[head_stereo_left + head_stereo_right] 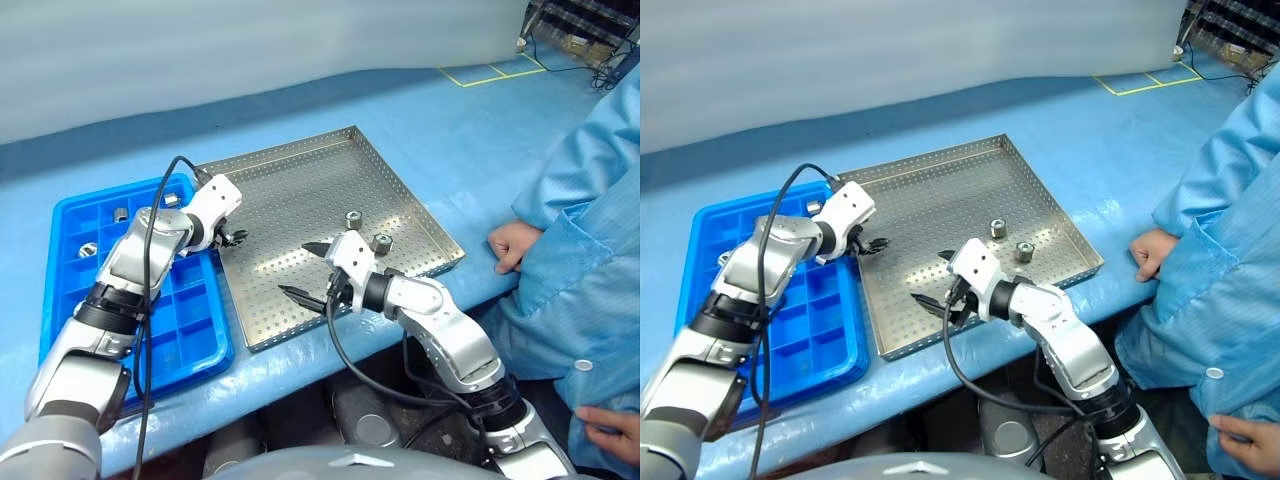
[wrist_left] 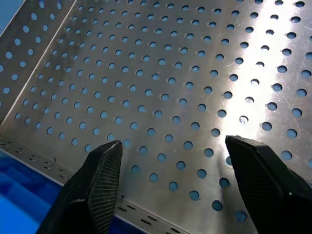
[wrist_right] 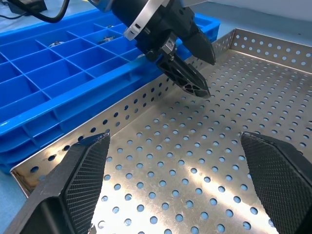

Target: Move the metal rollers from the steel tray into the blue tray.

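1. Blue covering is seen over the whole bench point(image 1: 440, 140), on which the steel tray point(image 1: 300, 170) and the blue tray point(image 1: 60, 215) are set side by side, rims touching or nearly so.
2. A person in a blue gown point(image 1: 600, 200) is stood at the robot's right, with one hand point(image 1: 515, 245) rested on the bench edge near the steel tray's corner.
3. Two rollers point(image 1: 353, 219) are left upright on the perforated floor toward the steel tray's right side, close together, the second point(image 1: 381, 241) nearer the robot.
4. At least three rollers are already lodged in far compartments of the blue tray: one point(image 1: 88, 248) at its left, one point(image 1: 120, 212) further back, one point(image 1: 171, 199) beside the left arm.
5. Most of the blue tray's compartments are seen empty, and the rest of the steel tray's floor is bare, so the job is judged mostly done, with two transfers outstanding.
6. The left gripper point(image 1: 236, 238) is held over the steel tray's left edge, beside the blue tray; its fingers point(image 2: 100, 183) are spread with nothing between them.
7. The right gripper point(image 1: 305, 270) is held low over the steel tray's near middle, pointed toward the left gripper; its fingers point(image 3: 80, 187) are spread wide and nothing is carried.
8. Both remaining rollers are left behind the right gripper, so a reach back toward them is judged the next need.
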Robot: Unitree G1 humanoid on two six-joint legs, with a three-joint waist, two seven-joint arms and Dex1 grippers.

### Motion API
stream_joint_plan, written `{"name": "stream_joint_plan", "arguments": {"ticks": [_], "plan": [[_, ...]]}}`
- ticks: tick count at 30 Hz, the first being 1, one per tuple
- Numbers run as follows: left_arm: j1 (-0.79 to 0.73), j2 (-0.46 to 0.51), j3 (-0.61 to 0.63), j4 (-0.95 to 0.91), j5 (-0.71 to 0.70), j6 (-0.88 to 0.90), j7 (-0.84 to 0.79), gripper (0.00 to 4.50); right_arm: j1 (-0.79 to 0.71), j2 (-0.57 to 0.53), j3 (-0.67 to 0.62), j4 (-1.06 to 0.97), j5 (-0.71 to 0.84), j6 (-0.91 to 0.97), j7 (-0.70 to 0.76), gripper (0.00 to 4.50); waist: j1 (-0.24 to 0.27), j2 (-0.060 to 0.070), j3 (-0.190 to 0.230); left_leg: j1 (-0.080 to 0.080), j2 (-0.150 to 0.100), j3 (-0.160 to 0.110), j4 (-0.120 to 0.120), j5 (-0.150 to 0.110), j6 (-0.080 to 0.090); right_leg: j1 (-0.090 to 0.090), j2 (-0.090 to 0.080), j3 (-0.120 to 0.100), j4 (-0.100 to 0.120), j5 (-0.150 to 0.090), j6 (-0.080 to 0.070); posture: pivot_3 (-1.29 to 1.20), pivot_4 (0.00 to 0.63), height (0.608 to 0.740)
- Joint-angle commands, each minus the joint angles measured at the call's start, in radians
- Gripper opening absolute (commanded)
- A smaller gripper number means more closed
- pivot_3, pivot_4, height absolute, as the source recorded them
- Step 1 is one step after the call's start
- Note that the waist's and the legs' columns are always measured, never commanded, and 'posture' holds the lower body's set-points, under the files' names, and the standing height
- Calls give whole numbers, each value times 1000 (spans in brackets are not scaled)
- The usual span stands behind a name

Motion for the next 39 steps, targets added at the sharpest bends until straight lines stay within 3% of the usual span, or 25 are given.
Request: {"name": "stream_joint_plan", "arguments": {"ticks": [1, 15, 27, 33, 39], "plan": [[-68, 28, -2, 4, 24, -40, -38, 3654, 3, 12, 0, -23, 0, -27, -13, 4500, -2, 0, 0, 0, 0, 0, 0, 0, 0, 0, 0, 0, 0, 0, 0, -316, 150, 740], [-173, 84, -4, 160, 97, -146, -114, 3654, 2, 54, 12, 9, -23, -65, -45, 4500, -16, 0, 0, -2, 0, 1, 0, 0, 0, -3, 0, 1, 1, 1, -2, -337, 150, 740], [-214, 78, 80, 199, 20, -128, -173, 3654, 6, 67, 13, 23, -35, -82, -57, 4500, -23, 0, 0, -11, 0, 1, 2, 0, 0, -12, 0, 1, 3, 3, -3, -351, 150, 740], [-231, -19, 271, 109, -255, 87, -252, 3654, 5, 64, 14, 27, -37, -83, -57, 4500, -21, 0, 0, -13, 0, -1, 3, 0, 0, -13, 0, 0, 3, 3, -3, -343, 150, 740], [-269, -86, 485, 149, -484, 331, -212, 3654, 2, 64, 15, 33, -42, -85, -56, 4500, -28, 0, 0, -12, 0, 0, 4, 0, 0, -12, 0, 0, 3, 4, -2, -342, 150, 740]]}}
